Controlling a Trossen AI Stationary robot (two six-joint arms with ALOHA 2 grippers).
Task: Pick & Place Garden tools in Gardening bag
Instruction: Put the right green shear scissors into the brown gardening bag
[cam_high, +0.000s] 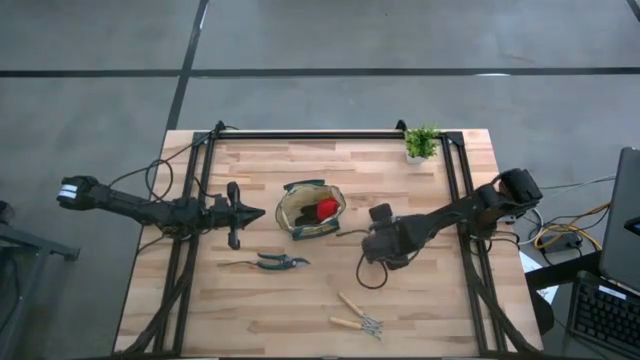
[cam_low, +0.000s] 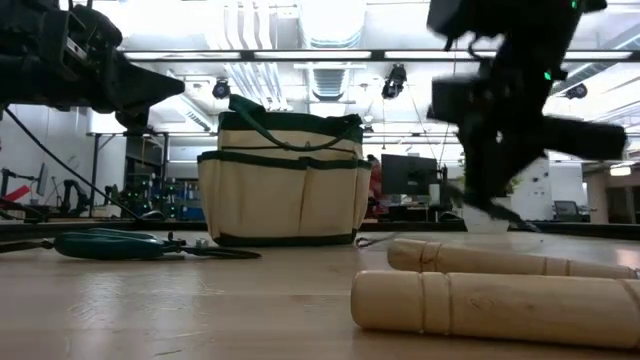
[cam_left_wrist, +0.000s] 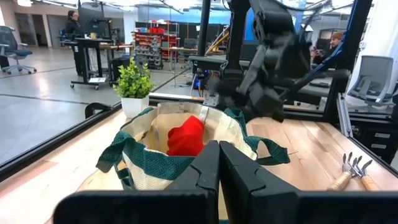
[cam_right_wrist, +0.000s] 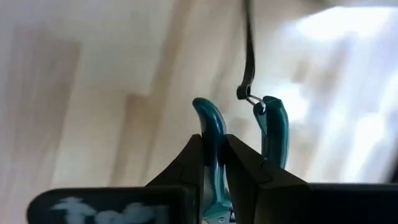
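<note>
The tan gardening bag with green trim stands mid-table, and a red glove-like item is inside it. One teal-handled pruner lies flat on the table in front of the bag. Two wooden-handled tools lie near the front edge. My left gripper is shut and empty, level, just left of the bag. My right gripper is to the right of the bag and shut on a second teal pruner. My right gripper pinches one teal handle of the pruner between its two fingers. The handle runs along the fingers and sticks out past their tips. The other handle stands free beside it. A dark wrist strap trails from the handle ends.
A small potted green plant stands at the far right corner. Black rails run along the table's left, right and far sides. A pruner and two wooden-handled tools lie between the bag and the front edge.
</note>
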